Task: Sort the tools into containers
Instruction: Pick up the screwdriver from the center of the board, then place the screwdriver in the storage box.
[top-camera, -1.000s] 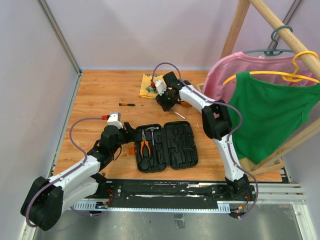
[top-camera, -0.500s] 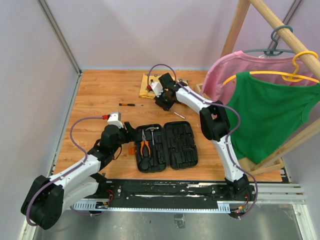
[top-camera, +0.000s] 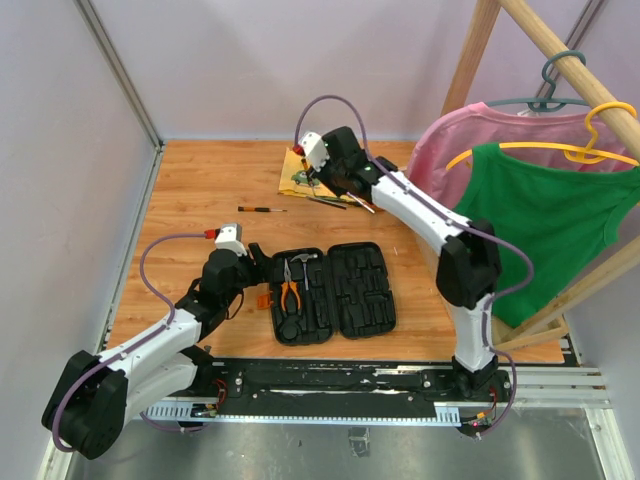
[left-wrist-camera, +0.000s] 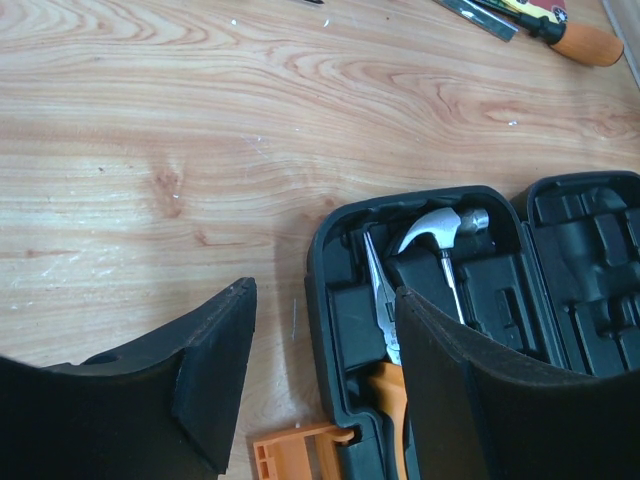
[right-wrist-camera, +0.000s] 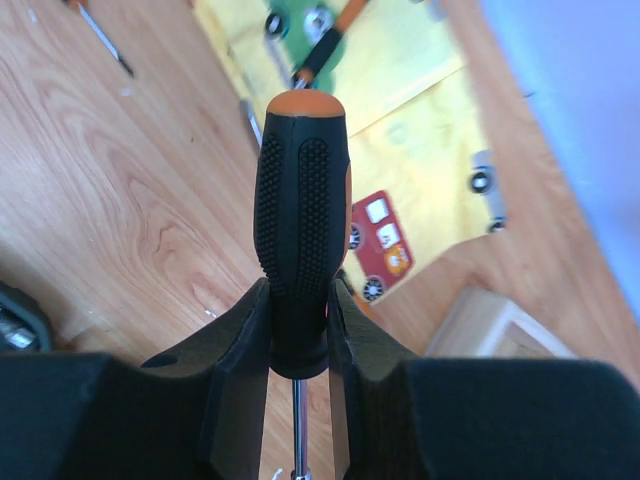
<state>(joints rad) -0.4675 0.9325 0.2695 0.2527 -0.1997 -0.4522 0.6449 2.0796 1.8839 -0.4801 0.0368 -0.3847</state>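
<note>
**Right tool** (right-wrist-camera: 298, 345) is clenching the orange-and-black-handled screwdriver (right-wrist-camera: 300, 220) at the narrow base of its handle, just above the steel shaft. It is apparently holding it clear of the wooden counter (top-camera: 200, 200), far middle, beside the yellow car-printed cloth (top-camera: 296, 175).

**Left tool** (left-wrist-camera: 322, 295) is hanging released, jaws apart and empty, at the left edge of the black plastic clamshell tool case (top-camera: 362, 290). The case is lying open at the near middle. A steel claw hammer (left-wrist-camera: 440, 222) and orange-handled pliers (left-wrist-camera: 378, 290) are sitting in its left half. A thin dark screwdriver (top-camera: 262, 209) is lying on the counter, far left of the case.

**Handling, as judged:** the held screwdriver is looking light and rigid. Its dimpled black grip is offering good friction, whereas the smooth shaft is probably slippery. A hold this low is leaving the bulkier handle free to pivot, so a mid-handle grasp would be steadier for lowering it into a moulded slot.
</note>
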